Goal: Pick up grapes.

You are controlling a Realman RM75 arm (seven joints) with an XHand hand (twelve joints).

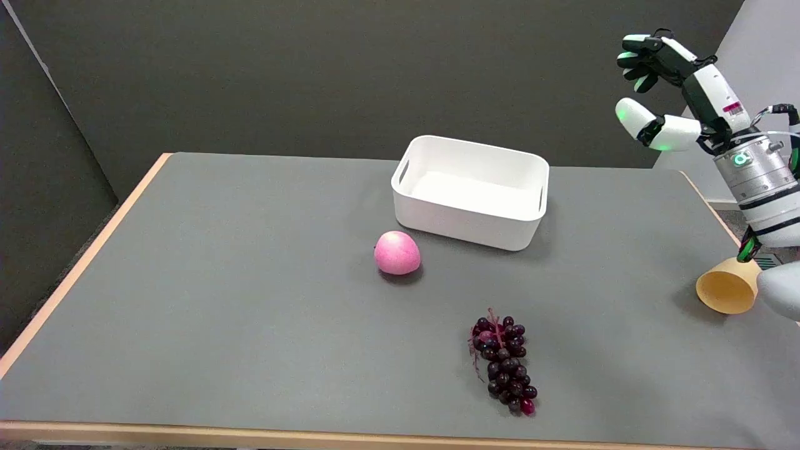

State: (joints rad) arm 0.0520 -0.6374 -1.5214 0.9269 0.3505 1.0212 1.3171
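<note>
Robot hand raised and released, grapes lying on the table.

The robot hand (664, 87) hangs in the air at the upper right, fingers spread and curved, holding and touching nothing. The bunch of dark purple grapes (505, 363) lies near the front edge of the grey table (219, 300), well apart from the hand, with a pink apple (397, 252), a white bin (472, 190) and a tipped yellow cup (727, 286) around.

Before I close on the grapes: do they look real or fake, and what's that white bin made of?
Grapes: likely artificial, plastic or rubber; glossy dark purple berries with oddly magenta stems, though the picture can't settle it. Bin: looks like moulded plastic, smooth matte white, with rounded corners and cut-out handles. The right hand hangs open above the table's far right, apart from both.
</note>
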